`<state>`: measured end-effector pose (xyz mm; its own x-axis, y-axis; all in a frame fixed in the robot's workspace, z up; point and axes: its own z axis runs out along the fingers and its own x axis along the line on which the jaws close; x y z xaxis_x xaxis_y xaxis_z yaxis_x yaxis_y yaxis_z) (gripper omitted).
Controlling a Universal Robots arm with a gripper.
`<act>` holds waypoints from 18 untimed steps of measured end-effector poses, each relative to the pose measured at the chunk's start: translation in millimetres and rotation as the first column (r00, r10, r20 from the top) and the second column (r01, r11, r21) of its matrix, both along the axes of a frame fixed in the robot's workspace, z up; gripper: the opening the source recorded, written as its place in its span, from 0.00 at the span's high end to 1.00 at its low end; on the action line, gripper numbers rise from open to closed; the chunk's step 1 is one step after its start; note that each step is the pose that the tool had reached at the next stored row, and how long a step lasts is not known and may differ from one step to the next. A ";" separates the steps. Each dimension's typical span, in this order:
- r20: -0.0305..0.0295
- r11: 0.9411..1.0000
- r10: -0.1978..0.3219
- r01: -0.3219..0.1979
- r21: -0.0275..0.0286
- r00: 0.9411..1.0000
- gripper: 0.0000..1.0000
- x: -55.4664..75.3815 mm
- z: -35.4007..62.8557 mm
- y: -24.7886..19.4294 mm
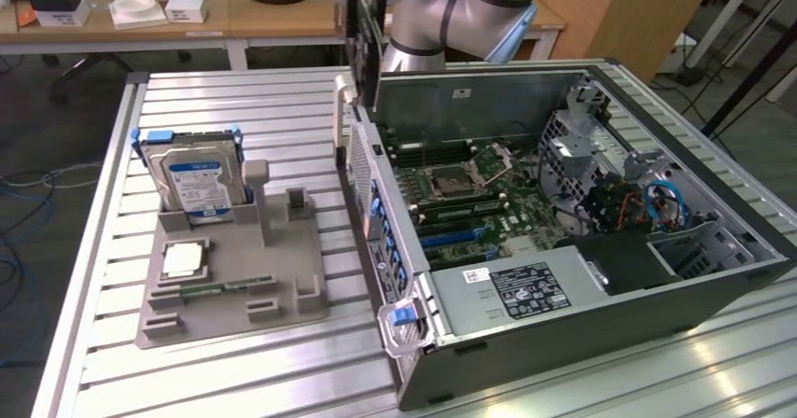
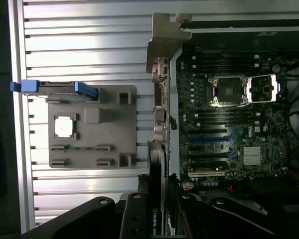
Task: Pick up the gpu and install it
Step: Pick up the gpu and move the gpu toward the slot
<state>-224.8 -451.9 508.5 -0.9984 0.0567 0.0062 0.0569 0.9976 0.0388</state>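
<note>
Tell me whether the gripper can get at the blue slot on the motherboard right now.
Probably yes: the case lies open on its side, nothing covers the blue slot, though the gripper holds the gpu.

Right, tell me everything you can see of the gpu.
The gpu shows edge-on in the wrist view as a thin, dark card with white NVIDIA lettering along its edge. It is clamped between the fingers of the gripper, one on each flat face. It sits in line with the rear wall of the open computer case, beside the motherboard. It is not yet seated in a slot. Its bracket cannot be made out.
</note>
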 end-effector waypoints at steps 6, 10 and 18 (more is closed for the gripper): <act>0.000 1.000 0.005 -0.005 0.000 1.000 0.74 16.9 -0.1 0.0; -0.001 1.000 0.008 -0.008 0.000 1.000 0.74 28.8 -0.1 0.0; -0.001 1.000 0.016 -0.016 0.000 1.000 0.74 50.8 -0.1 0.0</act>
<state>-174.0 -451.9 508.4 -0.9991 0.0408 0.0072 0.0411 0.9984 0.0389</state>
